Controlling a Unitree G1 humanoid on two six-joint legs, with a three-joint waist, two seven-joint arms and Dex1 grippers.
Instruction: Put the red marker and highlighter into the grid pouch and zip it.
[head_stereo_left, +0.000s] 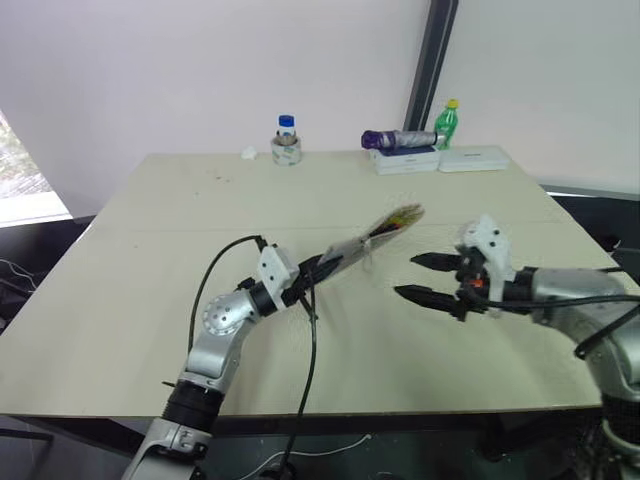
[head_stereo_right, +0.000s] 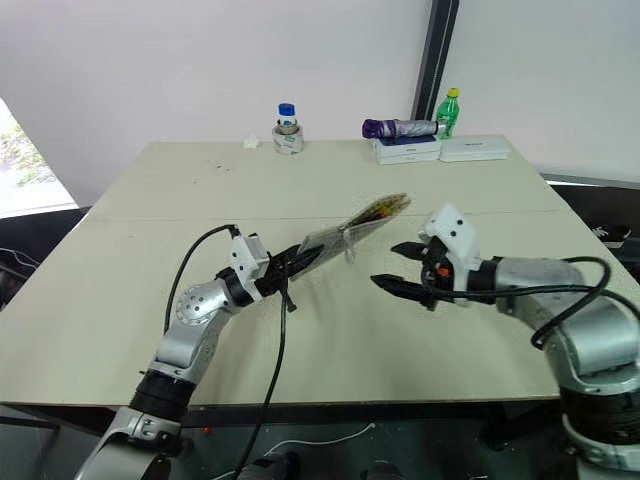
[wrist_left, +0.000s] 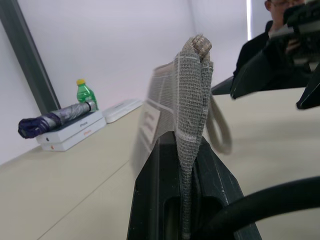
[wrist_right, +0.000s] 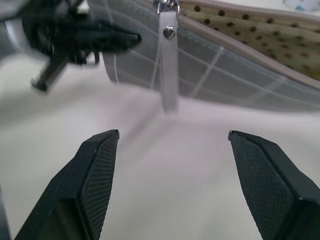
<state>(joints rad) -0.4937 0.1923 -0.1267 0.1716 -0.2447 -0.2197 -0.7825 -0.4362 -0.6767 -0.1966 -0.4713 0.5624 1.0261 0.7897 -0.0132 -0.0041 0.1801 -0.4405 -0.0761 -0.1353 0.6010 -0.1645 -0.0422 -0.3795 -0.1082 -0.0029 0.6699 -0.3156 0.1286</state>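
Observation:
The grid pouch (head_stereo_left: 365, 240), grey with white lines, is held up off the table and slants upward, away from me. My left gripper (head_stereo_left: 318, 267) is shut on its near end; the left wrist view shows the fabric (wrist_left: 192, 85) pinched between both fingers. The pouch's mouth is unzipped, showing dotted yellowish lining (wrist_right: 240, 25), and its zipper pull (wrist_right: 170, 75) hangs down. My right gripper (head_stereo_left: 408, 276) is open just right of the pouch, not touching it, with nothing between its fingers. The red marker and highlighter are hidden. Yellow and reddish colour shows at the pouch's far end (head_stereo_left: 400, 215).
At the table's back edge stand a tape roll with a blue-capped jar (head_stereo_left: 287, 145), a folded purple umbrella (head_stereo_left: 400, 139) on white boxes, a green bottle (head_stereo_left: 447, 120) and a flat white box (head_stereo_left: 473, 158). A person in dark clothing (wrist_left: 260, 50) is beyond the table.

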